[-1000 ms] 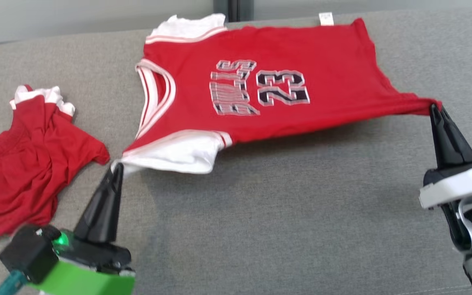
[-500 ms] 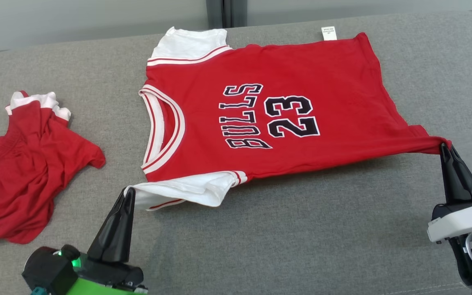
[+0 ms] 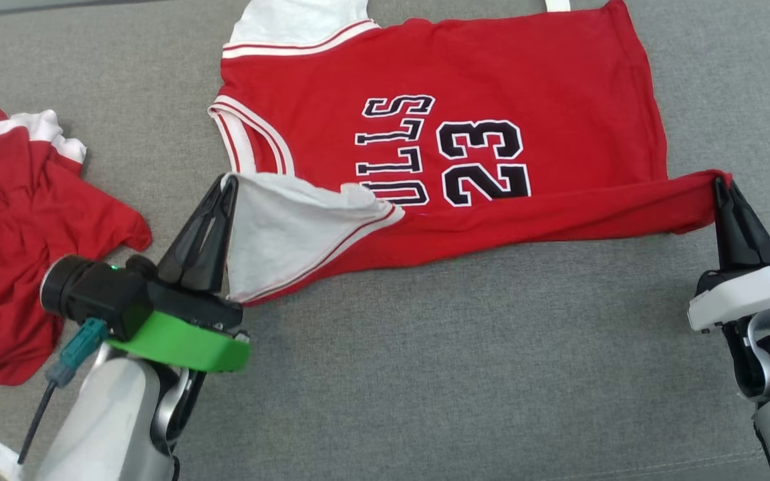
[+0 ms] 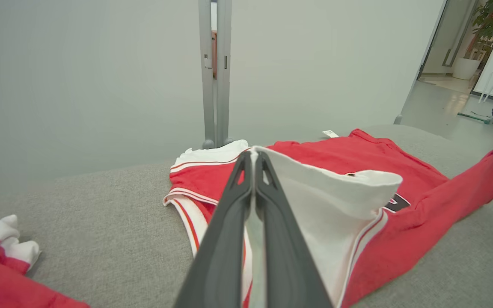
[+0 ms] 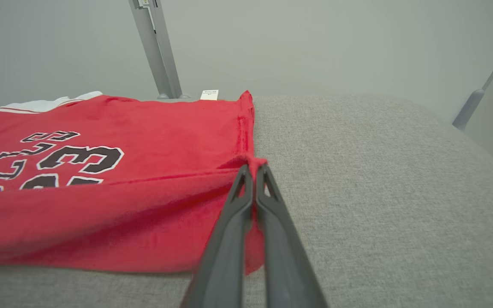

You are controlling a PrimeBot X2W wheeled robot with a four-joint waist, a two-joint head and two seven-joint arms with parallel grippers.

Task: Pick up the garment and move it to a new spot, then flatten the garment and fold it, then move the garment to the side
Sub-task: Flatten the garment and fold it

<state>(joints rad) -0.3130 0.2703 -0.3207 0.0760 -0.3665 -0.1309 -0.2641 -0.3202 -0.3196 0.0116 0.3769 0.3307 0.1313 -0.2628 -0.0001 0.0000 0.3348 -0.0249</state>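
Observation:
The garment point(image 3: 492, 80) is a red jersey with white sleeves and black "BULLS 23" lettering, spread on the grey cushion. Its near edge is lifted and carried over the front of the shirt. My left gripper point(image 3: 230, 179) is shut on the white sleeve corner point(image 4: 315, 192), which stands raised above the collar. My right gripper point(image 3: 719, 179) is shut on the red hem corner point(image 5: 250, 162) at the right, pulling a long red fold point(image 3: 559, 214) taut across the lower lettering. In the right wrist view the garment point(image 5: 101, 179) lies left of the fingers.
A second red and white garment point(image 3: 17, 227) lies crumpled at the left of the cushion point(image 3: 458, 374). A pale wall with a grey post point(image 4: 214, 72) stands behind the cushion's far edge. Bare grey cushion stretches in front of the jersey.
Both grippers have lifted the jersey's near edge and carried it away from me over the shirt front, covering part of the lettering. The head camera has also tilted down.

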